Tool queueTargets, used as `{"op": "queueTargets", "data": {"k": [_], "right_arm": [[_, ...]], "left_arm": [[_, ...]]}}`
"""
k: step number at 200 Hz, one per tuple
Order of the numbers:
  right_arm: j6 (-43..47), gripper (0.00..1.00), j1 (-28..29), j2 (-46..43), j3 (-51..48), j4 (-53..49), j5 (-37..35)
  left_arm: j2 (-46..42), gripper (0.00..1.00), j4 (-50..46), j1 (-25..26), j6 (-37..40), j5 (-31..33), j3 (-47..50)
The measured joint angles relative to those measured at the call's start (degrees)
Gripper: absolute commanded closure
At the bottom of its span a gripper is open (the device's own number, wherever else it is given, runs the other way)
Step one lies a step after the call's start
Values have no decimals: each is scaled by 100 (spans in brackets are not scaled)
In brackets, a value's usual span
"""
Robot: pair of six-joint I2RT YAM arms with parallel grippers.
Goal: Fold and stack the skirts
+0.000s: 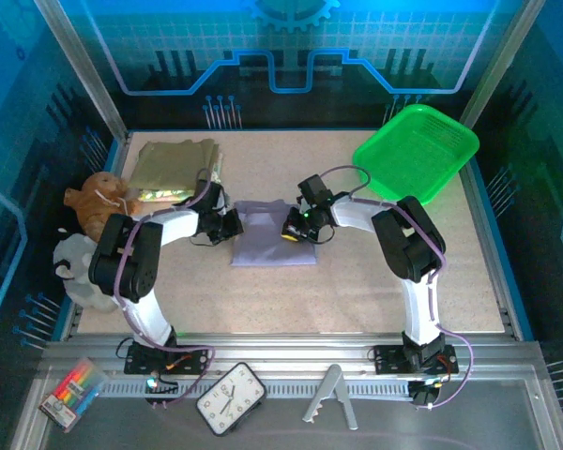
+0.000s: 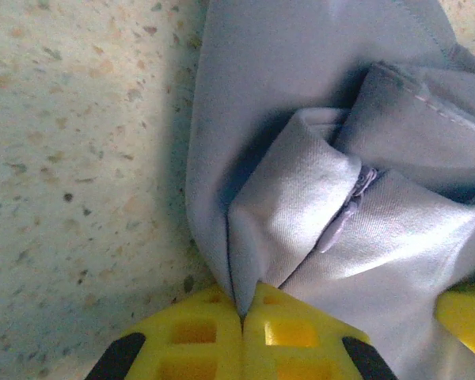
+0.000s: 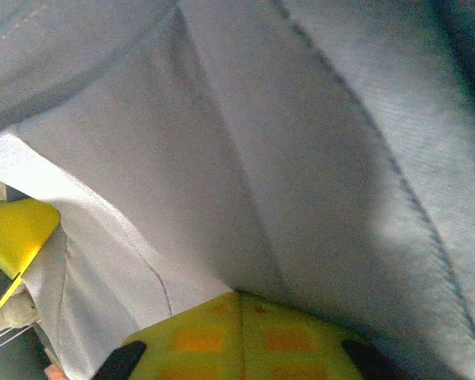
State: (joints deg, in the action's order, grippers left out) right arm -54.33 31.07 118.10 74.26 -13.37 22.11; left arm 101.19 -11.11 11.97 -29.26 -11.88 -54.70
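The lavender-grey skirt [image 1: 267, 242] lies partly folded in the middle of the table. My left gripper [image 1: 233, 225] is at its left edge, and the left wrist view shows the yellow fingers [image 2: 206, 324] shut on a pinched fold of the lavender cloth [image 2: 301, 198]. My right gripper [image 1: 296, 228] is at the skirt's upper right, its fingers [image 3: 198, 336] shut with lavender cloth [image 3: 245, 158] gathered at the tips. At the back left the olive-khaki skirt [image 1: 174, 161] lies folded, with the pale floral skirt [image 1: 159, 194] showing at its near edge.
A green plastic basket [image 1: 418, 150] stands at the back right. A brown plush toy [image 1: 98, 202] and a grey one [image 1: 75, 267] sit at the left edge. A clock [image 1: 230, 398] and a marker pack [image 1: 70, 394] lie near the arm bases.
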Motion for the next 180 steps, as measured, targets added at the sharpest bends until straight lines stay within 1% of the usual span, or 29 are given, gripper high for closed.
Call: {"op": "queueTargets", "data": {"k": [13, 27, 29, 30, 31, 33, 34, 35, 37, 53, 76, 103, 123, 147, 180], "right_arm": [[-17, 69, 0, -81, -96, 122, 39], [-70, 61, 0, -236, -140, 98, -44], [-85, 55, 0, -260, -144, 90, -74], [-66, 51, -2, -282, -149, 79, -85], [-55, 42, -2, -293, -151, 76, -90], [-63, 14, -2, -319, -157, 57, -109], [-76, 7, -2, -330, -160, 52, -127], [-96, 3, -7, -345, -162, 46, -144], [-81, 1, -15, -387, -168, 11, -179], [-59, 0, -70, -719, -243, -144, -433], [127, 0, -195, -1412, -297, -407, -994], [358, 0, -358, -2284, -304, -726, -1731], [492, 0, -577, -2662, -302, -1071, -2076], [546, 0, -890, -2826, -435, -1401, -2262], [551, 0, -1093, -3309, -1106, -1519, -2280]], "left_arm": [[-94, 100, -367, 267, 186, 608, -232], [-129, 100, -765, 564, 393, 1305, -586], [-129, 100, -824, 608, 426, 1432, -654], [-129, 100, -841, 621, 437, 1471, -673], [-129, 100, -866, 636, 448, 1515, -697], [-129, 100, -929, 671, 481, 1620, -763], [-127, 100, -975, 695, 511, 1709, -813], [-127, 100, -1001, 708, 527, 1755, -837], [-125, 100, -1080, 741, 557, 1882, -909], [-61, 100, -1582, 916, 817, 2719, -1480], [278, 100, -2155, 1099, 1274, 3882, -2374], [822, 100, -2653, 1185, 1781, 4876, -3106], [1268, 100, -2992, 1185, 2221, 5466, -3620], [1808, 100, -3279, 1178, 2824, 6129, -4448], [2212, 100, -3294, 1104, 3676, 6629, -5335]]}}
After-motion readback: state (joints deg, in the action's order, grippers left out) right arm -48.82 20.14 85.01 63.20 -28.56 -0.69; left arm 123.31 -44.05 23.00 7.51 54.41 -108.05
